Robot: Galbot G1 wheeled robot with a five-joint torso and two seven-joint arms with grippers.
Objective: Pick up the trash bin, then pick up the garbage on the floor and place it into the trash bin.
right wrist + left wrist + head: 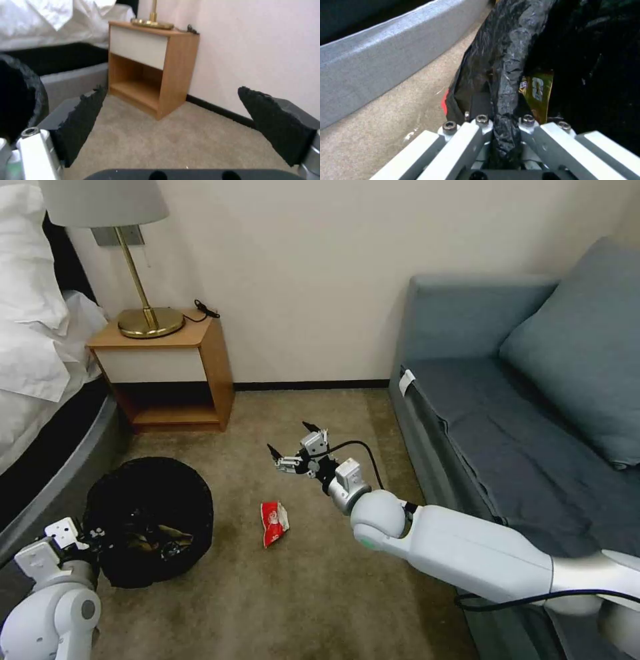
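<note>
From the head view I note the right tool (291, 443) hanging above the carpet (320, 593) with its jaws spread wide and nothing between them; the right wrist view confirms it, both pads (83, 120) standing well apart with bare carpet between. The red packet (274, 523) lies on the carpet below that tool and nearer to me, so the tool sits past it, toward the wall, and points away from it toward the nightstand (170, 373). I judge the coming move turns on this: the right arm must draw back and drop to reach the packet. The packet's long axis runs roughly toward and away from me, slightly slanted; it lies flat, a little crumpled, red with white print. The right arm is plainly the nearer one. The left tool (83, 537) is occupied: the left wrist view shows it clenched on a bunched fold of the black liner (506, 75) at the rim of the bin (150, 520). The bin stands low at my left beside the bed frame (60, 473), just left of the packet. Inside it I see a gold wrapper (536, 92) against the liner, and other pieces too dark to identify.
</note>
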